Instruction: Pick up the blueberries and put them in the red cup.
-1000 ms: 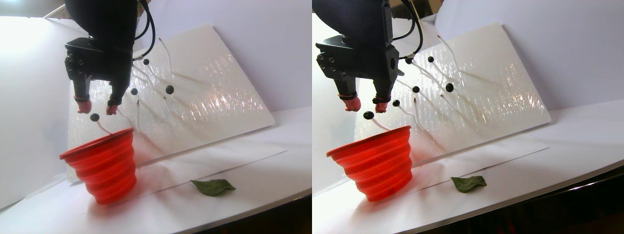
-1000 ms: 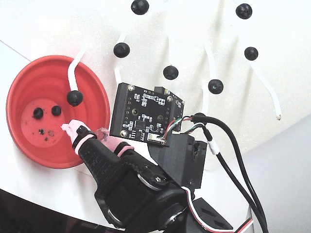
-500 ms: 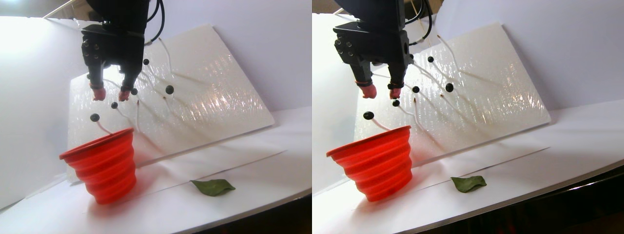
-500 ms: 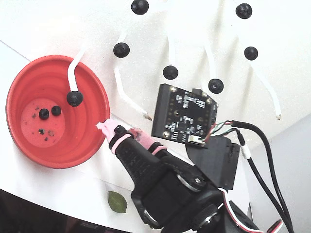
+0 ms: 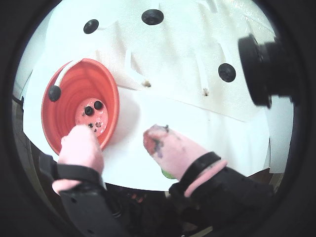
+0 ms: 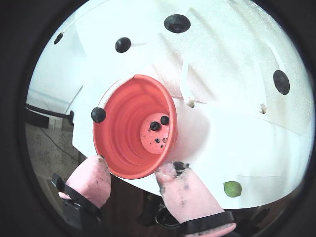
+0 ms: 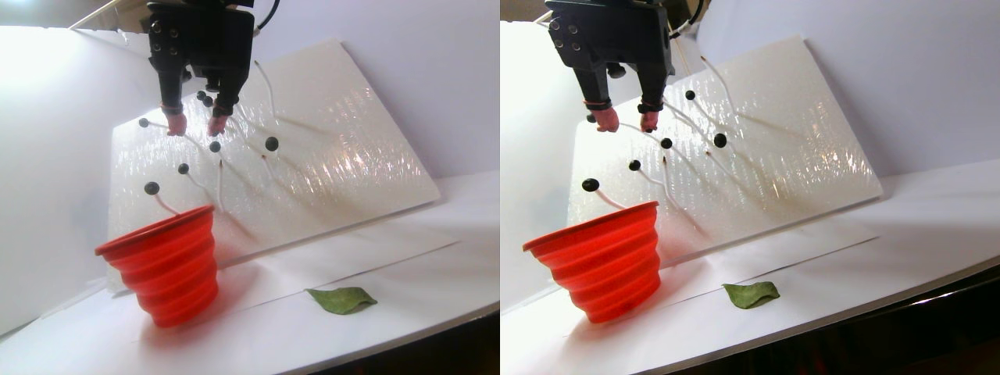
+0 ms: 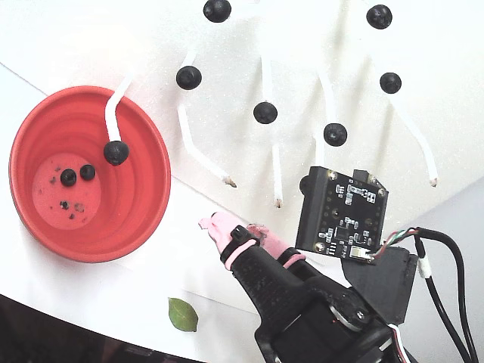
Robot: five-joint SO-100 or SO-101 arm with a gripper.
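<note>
Claw (image 7: 195,125) hangs spread and empty, its two pink-capped fingertips (image 6: 187,190) smudged dark, high above the ribbed, tapered red cup (image 8: 144,189) on the white surface (image 7: 406,289). Two round, matte blueberries (image 8: 78,175) lie on the cup's speckled bottom; eight more sit on white stalks against the glossy tilted board (image 7: 351,148). One green leaf (image 7: 341,299) lies nearby.

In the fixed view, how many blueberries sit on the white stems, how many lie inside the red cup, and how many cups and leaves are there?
blueberries on white stems: 8
blueberries inside the red cup: 2
red cup: 1
green leaf: 1
Total: 12
</note>
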